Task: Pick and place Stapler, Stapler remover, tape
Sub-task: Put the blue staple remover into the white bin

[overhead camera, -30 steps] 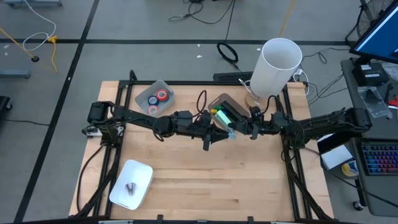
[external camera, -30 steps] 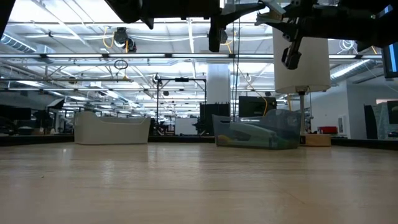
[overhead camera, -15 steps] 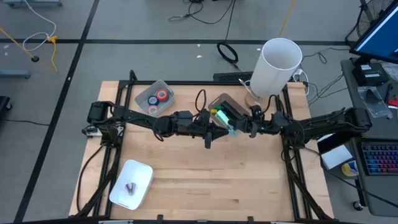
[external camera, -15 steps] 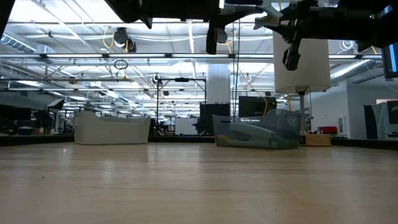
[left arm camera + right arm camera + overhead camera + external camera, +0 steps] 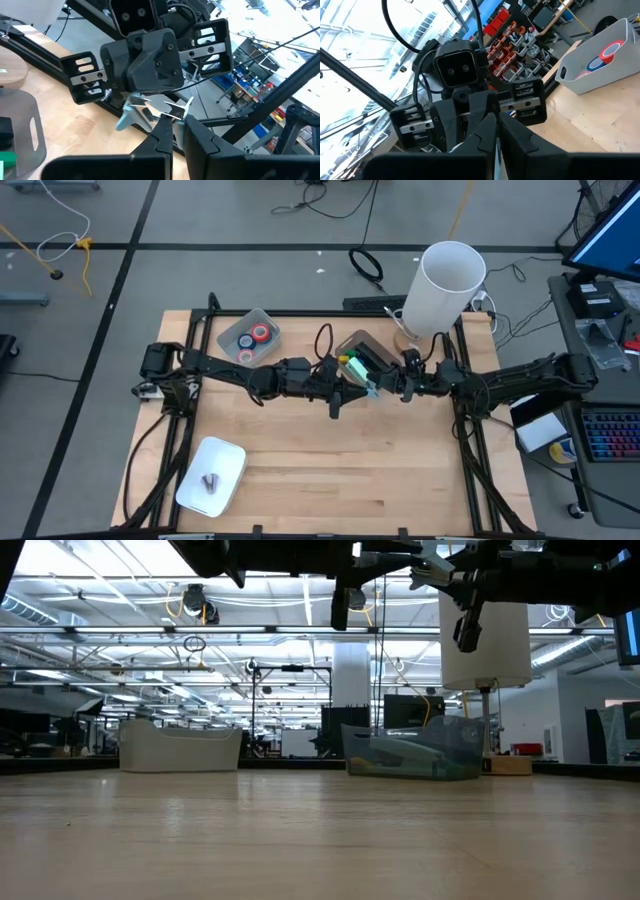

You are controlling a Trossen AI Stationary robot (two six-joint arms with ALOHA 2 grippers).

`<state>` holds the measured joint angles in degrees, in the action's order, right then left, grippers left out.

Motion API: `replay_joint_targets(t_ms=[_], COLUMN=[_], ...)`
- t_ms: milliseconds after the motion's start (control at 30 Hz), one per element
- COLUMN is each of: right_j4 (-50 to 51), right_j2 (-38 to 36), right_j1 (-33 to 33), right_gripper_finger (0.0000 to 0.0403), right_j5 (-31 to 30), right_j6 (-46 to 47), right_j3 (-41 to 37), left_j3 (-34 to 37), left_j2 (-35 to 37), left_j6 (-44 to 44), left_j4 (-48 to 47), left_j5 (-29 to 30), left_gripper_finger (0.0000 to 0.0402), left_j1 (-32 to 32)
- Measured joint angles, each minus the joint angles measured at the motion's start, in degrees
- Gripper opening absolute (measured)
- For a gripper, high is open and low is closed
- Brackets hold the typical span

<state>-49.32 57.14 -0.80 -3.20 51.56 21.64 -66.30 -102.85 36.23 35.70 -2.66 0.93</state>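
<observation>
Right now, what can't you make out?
Remover: left wrist view, half hidden by arm parts; holder unclear.
Tape: low view, behind its bin's wall.
Tray contents: high view, too small.

You have two matte black jointed arms, each ending in a blocky black wrist housing with screw holes, silver slotted side brackets, black cabling looped behind and angular dark fingers [image 5: 165,135]
</observation>
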Motion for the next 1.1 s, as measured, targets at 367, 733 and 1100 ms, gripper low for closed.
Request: replay_joint_targets(t_ms=[367,733,1100], right_j4=[-0.51,-0.22,-0.15], right_j2=[-0.04,-0.11,-0.13], right_j1=[0.07,0.05,0.04], right_gripper_finger=[0.0060,0.0076,0.0075], right_j5=[3.47,3.56,3.54], right_j6=[-0.21,-0.22,-1.74], right_j3=[0.01,0.01,0.01], left_j3=[0.00,0.00,-0.02], left_j2=[0.00,9.19,24.82], left_j6=[0.09,4.82,37.72], left_j4=[-4.25,-34.29,-92.77], left_j5=[-4.78,-11.63,-7.16], left_gripper_finger=[0.0015,0.0015,0.0015], left_j1=[-0.07,2.26,16.43])
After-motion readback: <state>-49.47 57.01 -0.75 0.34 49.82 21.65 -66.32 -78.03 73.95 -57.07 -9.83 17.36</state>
